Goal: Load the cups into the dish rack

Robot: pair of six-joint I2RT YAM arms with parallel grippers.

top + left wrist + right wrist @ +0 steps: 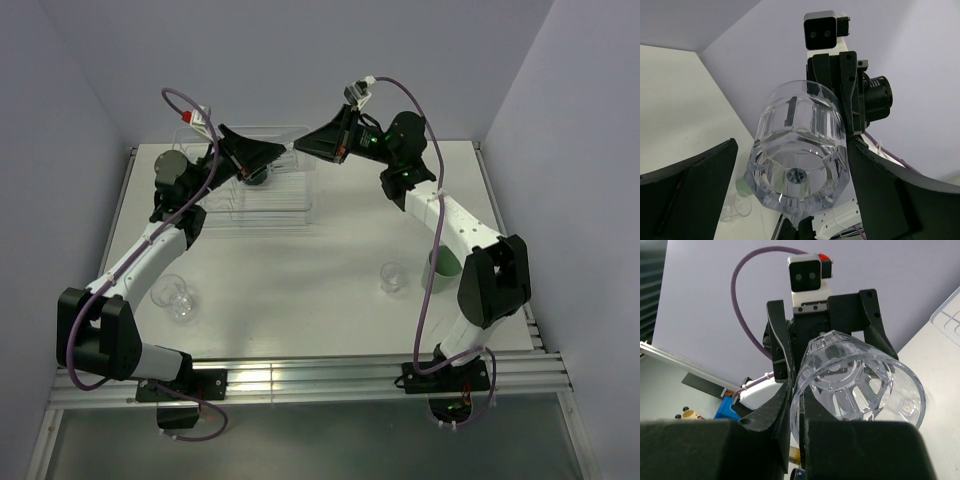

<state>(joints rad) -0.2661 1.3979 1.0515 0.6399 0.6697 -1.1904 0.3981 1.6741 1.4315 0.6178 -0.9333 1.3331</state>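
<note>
Top view: we see the left gripper [272, 152] and right gripper [312, 143] tip to tip above the rack [270, 212]. A dark mug [256, 178] sits in the rack just below the left gripper. Well in front of the right gripper, on the table [320, 300], are a spare glass [393, 277] and a mint cup [443, 266]. Well in front of the left gripper is a left-side glass [177, 298].

Left wrist view: the held glass [797, 155] lies between the left fingers [695, 195], base toward that wrist. The fingers are spread, with a gap on one side, so they are not clamping.

Right wrist view: the right fingers [760, 435] pinch the held glass's rim wall, mouth toward that wrist.

We judge this a mid-air handover above the rack; we can't tell which way. Next, one gripper needs a firm hold before the other lets go. The glass then goes down among the dividers, clear of the mug.
</note>
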